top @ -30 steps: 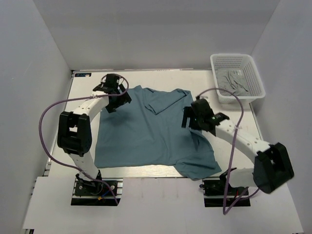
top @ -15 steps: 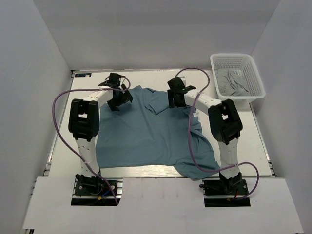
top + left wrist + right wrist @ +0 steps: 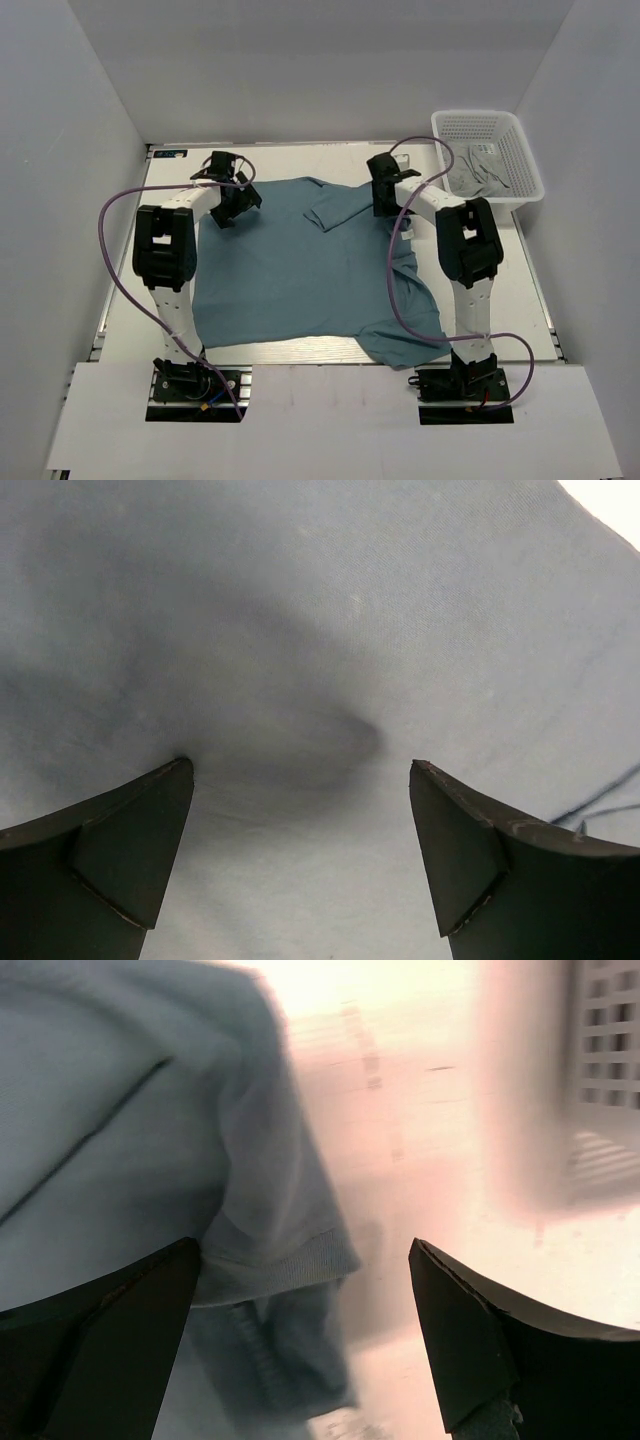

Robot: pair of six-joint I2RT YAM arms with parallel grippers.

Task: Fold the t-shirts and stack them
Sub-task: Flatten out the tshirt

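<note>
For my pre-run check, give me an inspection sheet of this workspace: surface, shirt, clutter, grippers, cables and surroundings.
Surface: white table, mostly covered by the shirt.
Job's things: one teal t-shirt, spread out and wrinkled, one sleeve folded inward, near right corner at the table's edge.
Clutter: white basket at the far right, crumpled grey cloth inside.
Grippers: left gripper open over the shirt's far left; right gripper open at a sleeve hem.
Cables: left purple cable loops off the shirt; right purple cable crosses the shirt.
Surroundings: white walls.

A lab test cell — white panel walls [image 3: 85, 150] enclose the table [image 3: 300, 160].
</note>
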